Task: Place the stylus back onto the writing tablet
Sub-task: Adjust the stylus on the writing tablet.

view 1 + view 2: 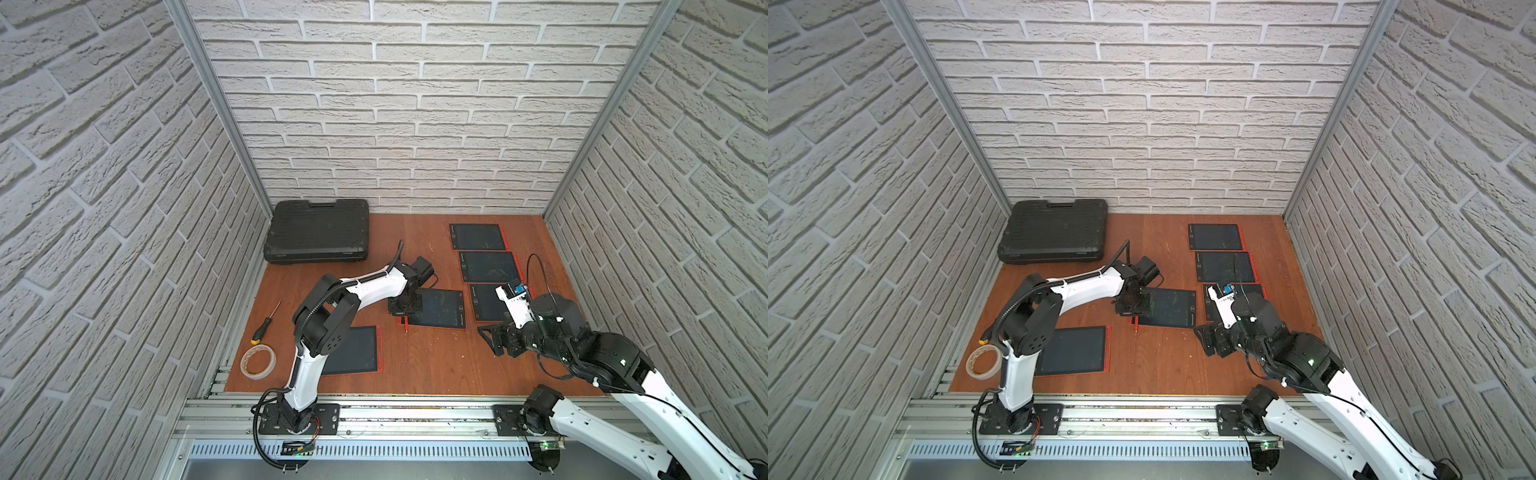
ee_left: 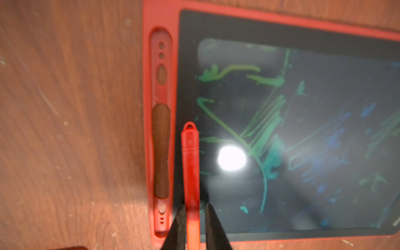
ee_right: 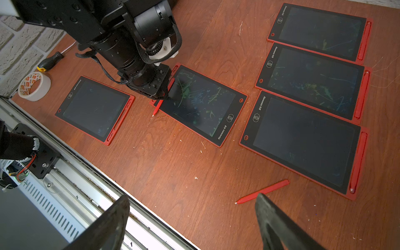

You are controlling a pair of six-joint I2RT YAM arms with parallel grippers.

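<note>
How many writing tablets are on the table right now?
5 tablets. Three form a column on the right: far, middle, near. One sits centre under the left gripper. One lies by the left arm's base.

A closed black carrying case [image 1: 318,230] lies at the far left corner of the wooden tabletop [image 1: 415,365]. Nearer, along the left edge, a yellow-and-black-handled screwdriver [image 1: 266,323] lies just beside a pale tape roll [image 1: 257,375].
</note>
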